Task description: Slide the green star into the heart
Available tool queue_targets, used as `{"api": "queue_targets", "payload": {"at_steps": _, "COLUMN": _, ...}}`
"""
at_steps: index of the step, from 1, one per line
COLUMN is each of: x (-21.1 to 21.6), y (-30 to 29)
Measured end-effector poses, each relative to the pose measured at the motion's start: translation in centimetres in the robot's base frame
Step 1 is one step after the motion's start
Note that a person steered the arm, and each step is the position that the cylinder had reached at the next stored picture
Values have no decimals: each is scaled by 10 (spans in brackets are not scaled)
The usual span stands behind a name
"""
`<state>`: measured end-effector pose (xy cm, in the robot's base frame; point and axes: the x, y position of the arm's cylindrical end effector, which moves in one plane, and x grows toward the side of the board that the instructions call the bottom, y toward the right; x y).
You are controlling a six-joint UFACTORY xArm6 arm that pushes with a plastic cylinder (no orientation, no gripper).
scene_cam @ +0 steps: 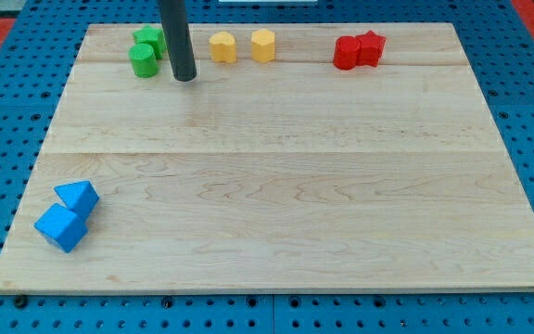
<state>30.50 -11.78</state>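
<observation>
The green star [149, 39] sits near the board's top left, partly hidden behind my dark rod. A green cylinder [142, 61] touches it just below. The yellow heart [222, 46] stands a short way to the view's right of them, on the same top row. My tip [184, 79] rests on the board between the green blocks and the yellow heart, a little lower than both. It is close to the right of the green cylinder; I cannot tell if it touches.
A yellow hexagon [263, 44] stands right of the heart. A red cylinder [345, 53] and a red star [371, 46] touch each other at the top right. A blue triangle [78, 197] and a blue cube [60, 228] sit at the bottom left. The wooden board [286, 186] lies on a blue pegboard.
</observation>
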Motion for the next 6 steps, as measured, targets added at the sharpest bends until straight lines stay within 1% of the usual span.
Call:
{"api": "queue_targets", "payload": {"at_steps": 2, "x": 1, "y": -6}}
{"api": "queue_targets", "payload": {"at_steps": 3, "x": 17, "y": -6}}
{"api": "queue_targets", "payload": {"at_steps": 4, "x": 35, "y": -53}}
{"api": "queue_targets", "payload": {"at_steps": 6, "x": -55, "y": -104}}
